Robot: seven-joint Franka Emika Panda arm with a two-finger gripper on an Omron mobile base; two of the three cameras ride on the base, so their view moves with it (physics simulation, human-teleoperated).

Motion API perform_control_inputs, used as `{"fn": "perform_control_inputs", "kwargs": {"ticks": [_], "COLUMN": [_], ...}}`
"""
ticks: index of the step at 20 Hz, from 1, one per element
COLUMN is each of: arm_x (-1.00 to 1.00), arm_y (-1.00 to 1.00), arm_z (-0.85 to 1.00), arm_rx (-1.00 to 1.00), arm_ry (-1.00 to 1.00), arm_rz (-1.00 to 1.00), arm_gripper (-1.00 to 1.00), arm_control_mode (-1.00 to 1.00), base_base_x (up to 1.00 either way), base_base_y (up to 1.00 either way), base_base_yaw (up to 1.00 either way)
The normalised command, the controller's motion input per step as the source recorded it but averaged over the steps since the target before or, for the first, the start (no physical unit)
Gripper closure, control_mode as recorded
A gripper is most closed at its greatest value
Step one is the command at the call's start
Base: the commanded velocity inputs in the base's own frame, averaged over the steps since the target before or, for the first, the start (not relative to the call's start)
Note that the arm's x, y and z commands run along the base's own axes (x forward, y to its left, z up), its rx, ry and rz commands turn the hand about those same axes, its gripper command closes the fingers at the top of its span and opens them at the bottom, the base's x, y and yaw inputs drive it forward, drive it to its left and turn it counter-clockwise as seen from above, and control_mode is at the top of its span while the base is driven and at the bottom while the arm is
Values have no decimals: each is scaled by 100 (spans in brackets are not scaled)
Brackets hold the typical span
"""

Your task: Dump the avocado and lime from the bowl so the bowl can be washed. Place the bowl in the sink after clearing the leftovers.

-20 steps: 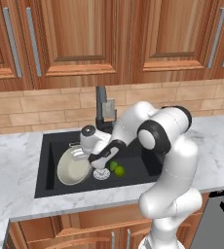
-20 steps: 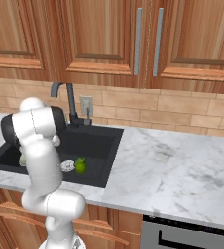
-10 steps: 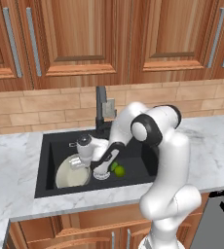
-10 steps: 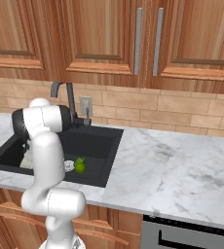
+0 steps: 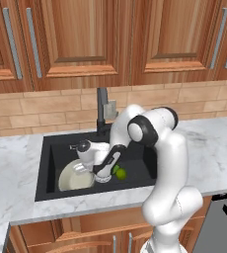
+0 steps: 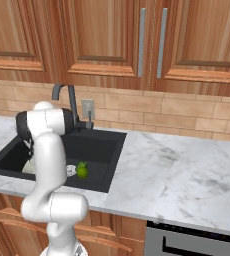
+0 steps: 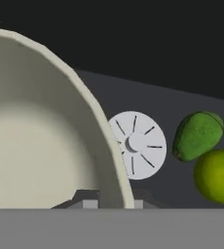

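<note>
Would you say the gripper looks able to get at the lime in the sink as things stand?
Probably not right away: the gripper sits astride the bowl's rim. Otherwise the way looks free; the lime lies uncovered on the sink floor beside the avocado.

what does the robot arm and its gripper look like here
The arm is glossy white with rounded, bulbous links and dark grey to black bands at the joints. The gripper has a white hand; its finger tips are small and dark grey. No cables or markings show.
</note>
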Motion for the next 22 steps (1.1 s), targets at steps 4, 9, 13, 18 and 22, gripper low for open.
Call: {"fn": "perform_control_inputs", "kwargs": {"ticks": [4, 9, 13, 18, 22], "arm_x": [0, -7, -15, -24, -53], "arm_y": [-4, 0, 0, 0, 0], "arm_z": [-26, 9, 58, 90, 100], "arm_rx": [0, -3, -12, -11, -6], "arm_ry": [0, -1, -9, -15, -24], "arm_rz": [-6, 0, -5, -3, 0], "arm_gripper": [100, -100, -100, -100, -100], "arm_control_mode": [-100, -100, -100, -100, -100], "base_base_x": [0, 0, 0, 0, 0], "base_base_y": [0, 0, 0, 0, 0], "base_base_yaw": [0, 0, 0, 0, 0]}}
